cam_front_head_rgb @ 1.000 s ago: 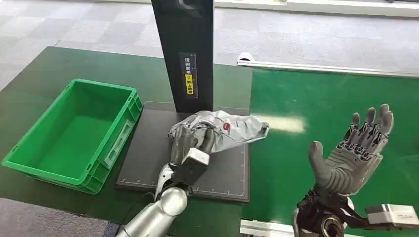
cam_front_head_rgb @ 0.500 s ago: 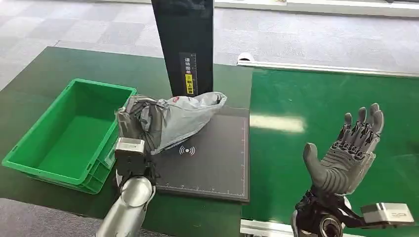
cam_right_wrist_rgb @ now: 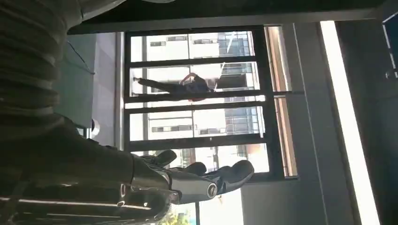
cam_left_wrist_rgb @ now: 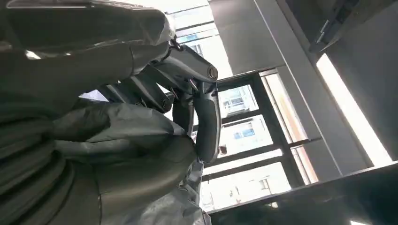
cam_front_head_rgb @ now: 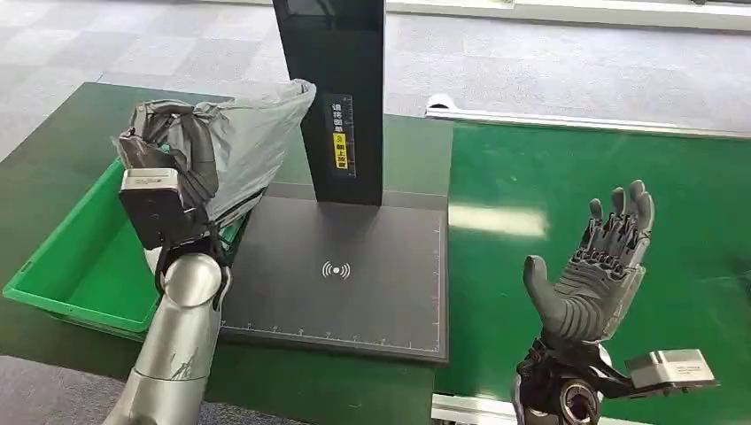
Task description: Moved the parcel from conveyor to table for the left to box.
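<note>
My left hand (cam_front_head_rgb: 173, 150) grips a grey plastic parcel (cam_front_head_rgb: 243, 137) and holds it raised above the right end of the green crate (cam_front_head_rgb: 66, 266). The parcel's loose end points up toward the black post (cam_front_head_rgb: 332, 97). In the left wrist view the grey parcel (cam_left_wrist_rgb: 126, 136) is wrapped by my left hand's fingers (cam_left_wrist_rgb: 206, 122). My right hand (cam_front_head_rgb: 593, 274) stands upright over the green conveyor (cam_front_head_rgb: 620, 177) with fingers spread and nothing in it. In the right wrist view, my right hand's fingers (cam_right_wrist_rgb: 197, 180) point toward windows.
A black scanner mat (cam_front_head_rgb: 354, 274) with a wireless symbol lies on the table between crate and conveyor, bare. The black post rises at its back edge. Grey floor tiles (cam_front_head_rgb: 531, 62) lie beyond the table.
My left hand lifted the parcel off the black mat and swung it left and up, over the crate's end. My right hand drifted slightly left and lower, still open.
</note>
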`<control>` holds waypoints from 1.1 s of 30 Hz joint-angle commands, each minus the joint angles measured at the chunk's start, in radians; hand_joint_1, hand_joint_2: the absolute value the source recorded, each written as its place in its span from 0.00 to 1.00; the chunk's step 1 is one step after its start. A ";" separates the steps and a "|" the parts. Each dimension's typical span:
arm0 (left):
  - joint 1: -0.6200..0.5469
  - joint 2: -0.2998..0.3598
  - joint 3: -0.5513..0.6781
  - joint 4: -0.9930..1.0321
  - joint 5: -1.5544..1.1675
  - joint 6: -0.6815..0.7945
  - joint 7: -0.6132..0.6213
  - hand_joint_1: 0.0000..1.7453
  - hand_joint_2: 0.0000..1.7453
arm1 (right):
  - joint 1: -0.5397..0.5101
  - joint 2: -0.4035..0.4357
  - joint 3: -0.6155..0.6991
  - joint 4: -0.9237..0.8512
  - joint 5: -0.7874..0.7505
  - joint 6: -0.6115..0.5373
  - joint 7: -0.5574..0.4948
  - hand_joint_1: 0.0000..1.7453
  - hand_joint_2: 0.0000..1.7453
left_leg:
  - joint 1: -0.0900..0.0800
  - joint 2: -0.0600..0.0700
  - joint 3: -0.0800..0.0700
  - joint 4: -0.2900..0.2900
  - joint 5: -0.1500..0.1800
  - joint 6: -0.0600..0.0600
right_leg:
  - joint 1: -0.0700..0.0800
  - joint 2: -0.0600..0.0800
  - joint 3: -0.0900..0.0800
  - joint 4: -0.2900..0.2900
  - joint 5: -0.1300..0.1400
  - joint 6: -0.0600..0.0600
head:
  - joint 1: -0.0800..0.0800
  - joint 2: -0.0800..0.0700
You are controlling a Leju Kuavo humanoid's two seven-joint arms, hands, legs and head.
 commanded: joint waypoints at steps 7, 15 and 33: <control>-0.296 0.043 0.194 0.152 0.164 -0.127 0.124 1.00 1.00 | -0.056 -0.031 0.029 0.094 -0.021 0.003 0.004 0.00 1.00 | 0.001 0.000 -0.001 0.001 0.002 0.000 | 0.001 0.000 -0.001 0.000 0.002 -0.001 | 0.000 0.000; -0.444 0.161 0.401 0.429 0.159 -0.016 0.097 1.00 1.00 | -0.051 -0.036 0.037 0.101 -0.026 -0.005 0.013 0.00 1.00 | 0.001 0.002 0.001 0.000 0.001 0.000 | 0.001 0.002 0.000 0.000 0.001 -0.001 | 0.000 0.000; -0.582 0.268 0.510 0.710 0.133 0.047 0.038 1.00 1.00 | -0.031 -0.049 0.040 0.107 -0.047 -0.019 0.011 0.00 1.00 | 0.002 0.000 -0.001 -0.001 0.003 0.000 | 0.002 0.000 -0.001 -0.001 0.002 -0.001 | 0.000 0.000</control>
